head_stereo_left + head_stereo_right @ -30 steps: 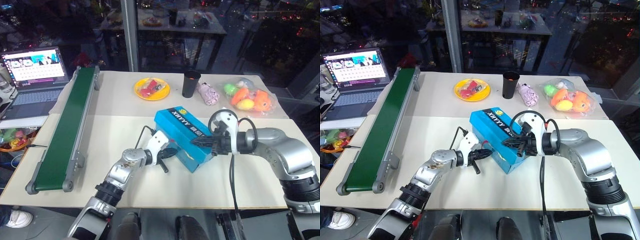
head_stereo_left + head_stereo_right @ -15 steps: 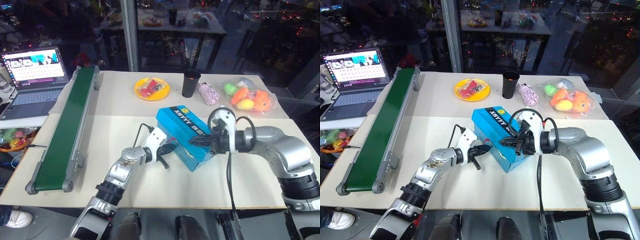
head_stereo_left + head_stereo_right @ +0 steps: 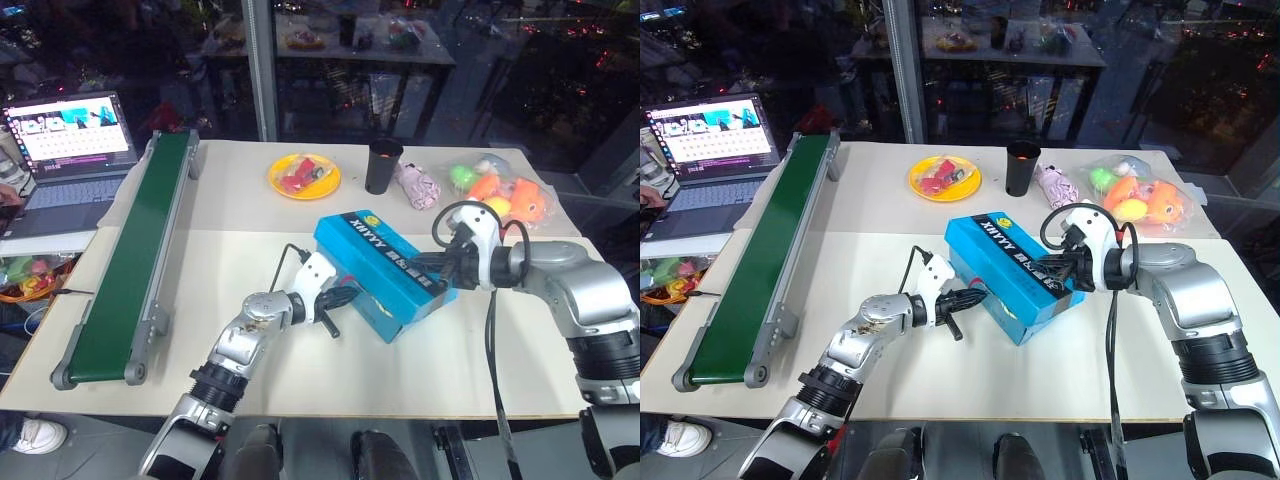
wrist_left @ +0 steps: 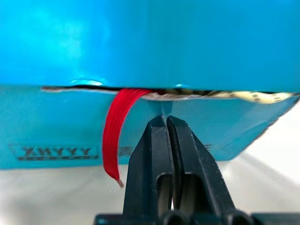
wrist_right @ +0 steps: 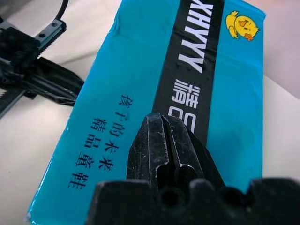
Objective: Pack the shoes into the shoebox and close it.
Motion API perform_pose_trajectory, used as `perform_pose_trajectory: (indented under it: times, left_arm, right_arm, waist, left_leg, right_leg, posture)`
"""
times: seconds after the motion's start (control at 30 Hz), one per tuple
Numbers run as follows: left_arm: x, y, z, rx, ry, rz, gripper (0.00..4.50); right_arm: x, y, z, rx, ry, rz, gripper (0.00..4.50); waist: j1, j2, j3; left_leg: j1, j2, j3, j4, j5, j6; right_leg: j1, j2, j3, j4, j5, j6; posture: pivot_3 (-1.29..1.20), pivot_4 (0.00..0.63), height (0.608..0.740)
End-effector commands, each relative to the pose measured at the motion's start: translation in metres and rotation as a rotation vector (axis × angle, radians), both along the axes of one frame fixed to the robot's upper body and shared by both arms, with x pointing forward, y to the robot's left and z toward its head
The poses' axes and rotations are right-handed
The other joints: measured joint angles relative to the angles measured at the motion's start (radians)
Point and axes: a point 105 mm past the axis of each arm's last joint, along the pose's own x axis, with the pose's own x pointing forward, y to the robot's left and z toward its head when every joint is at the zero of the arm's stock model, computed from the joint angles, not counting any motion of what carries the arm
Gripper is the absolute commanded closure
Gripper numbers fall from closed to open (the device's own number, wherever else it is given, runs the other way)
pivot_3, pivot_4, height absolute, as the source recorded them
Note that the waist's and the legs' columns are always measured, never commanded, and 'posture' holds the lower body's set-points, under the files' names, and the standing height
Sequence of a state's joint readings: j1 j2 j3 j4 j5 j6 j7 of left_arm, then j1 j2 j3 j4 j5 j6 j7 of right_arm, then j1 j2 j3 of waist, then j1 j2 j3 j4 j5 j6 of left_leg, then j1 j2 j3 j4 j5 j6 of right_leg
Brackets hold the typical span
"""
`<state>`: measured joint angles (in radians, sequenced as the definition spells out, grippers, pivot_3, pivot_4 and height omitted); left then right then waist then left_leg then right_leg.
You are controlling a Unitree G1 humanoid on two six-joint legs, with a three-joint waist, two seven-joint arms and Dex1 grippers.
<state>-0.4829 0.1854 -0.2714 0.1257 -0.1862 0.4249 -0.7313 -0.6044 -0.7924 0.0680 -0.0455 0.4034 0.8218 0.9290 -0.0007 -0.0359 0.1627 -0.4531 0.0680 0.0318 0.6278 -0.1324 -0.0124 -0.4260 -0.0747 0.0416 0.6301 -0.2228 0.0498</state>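
near the middle of the table (image 3: 250, 260), the shoebox (image 3: 385, 275) is lying at an angle with its lid down but not fully seated: in the left wrist view a thin dark gap is showing under the lid edge, and a red strap (image 4: 117, 131) from the shoes is hanging out over the box's side wall. the left gripper (image 3: 341, 298), fingers pressed together on nothing, is pointing at the box's near-left side just below that gap. the right gripper (image 3: 1052, 266), also pinched shut and empty, is resting its tips over the lid's right part. the box is looking like light, fairly stiff cardboard with a smooth printed skin, so it is likely sliding easily under a sideways push; pressing flat on the lid while bracing a side wall seems safer than pinching it. the strap is soft and limp, and probably needs tucking in before the lid is closing flush.
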Motion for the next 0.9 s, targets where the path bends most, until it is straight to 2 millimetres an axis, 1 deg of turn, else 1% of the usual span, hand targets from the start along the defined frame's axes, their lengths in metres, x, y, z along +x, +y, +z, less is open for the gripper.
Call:
perform_pose_trajectory:
  times: [0.03, 0.23, 0.37, 0.67, 0.9]
  left_arm:
    - [-0.004, -0.003, 0.017, -0.042, -0.033, -0.025, 4.41]
    - [-0.002, -0.019, 0.017, -0.058, -0.030, -0.047, 4.41]
    - [0.000, -0.026, 0.018, -0.065, -0.034, -0.056, 4.41]
    - [0.001, -0.040, 0.015, -0.082, -0.033, -0.067, 4.41]
    - [-0.001, -0.047, 0.014, -0.093, -0.029, -0.083, 4.41]
  right_arm:
    - [0.003, 0.000, 0.012, 0.000, -0.063, -0.002, 4.50]
    - [0.003, 0.006, 0.002, 0.002, -0.029, 0.012, 4.50]
    - [-0.004, 0.015, -0.003, 0.008, -0.003, 0.048, 4.50]
    - [-0.018, 0.030, -0.006, 0.027, 0.030, 0.099, 4.50]
    - [-0.023, 0.033, -0.007, 0.029, 0.041, 0.098, 4.50]
  waist:
    - [0.000, 0.000, 0.000]
    - [0.000, 0.000, 0.000]
    - [0.001, 0.000, 0.000]
    - [0.007, 0.000, 0.000]
    - [0.011, 0.000, 0.000]
  left_leg:
    - [0.000, 0.000, 0.000, 0.000, 0.000, 0.000]
    - [0.000, -0.001, 0.000, 0.002, 0.000, 0.000]
    - [0.000, -0.001, 0.000, 0.003, 0.000, 0.000]
    - [0.000, -0.001, 0.000, 0.003, 0.000, 0.000]
    - [-0.001, -0.001, 0.000, 0.004, 0.000, 0.000]
  right_leg:
    - [0.000, 0.000, 0.000, 0.000, 0.000, 0.000]
    - [0.001, -0.001, 0.000, 0.000, -0.002, -0.003]
    - [0.001, -0.001, 0.000, 0.000, -0.002, -0.003]
    - [0.002, -0.001, 0.000, 0.000, -0.002, -0.003]
    - [0.002, -0.001, 0.000, -0.001, -0.002, -0.003]
  posture:
    - [0.00, 0.150, 0.736]
    - [0.00, 0.150, 0.736]
    - [0.00, 0.150, 0.736]
    - [0.00, 0.150, 0.736]
    - [0.00, 0.150, 0.736]
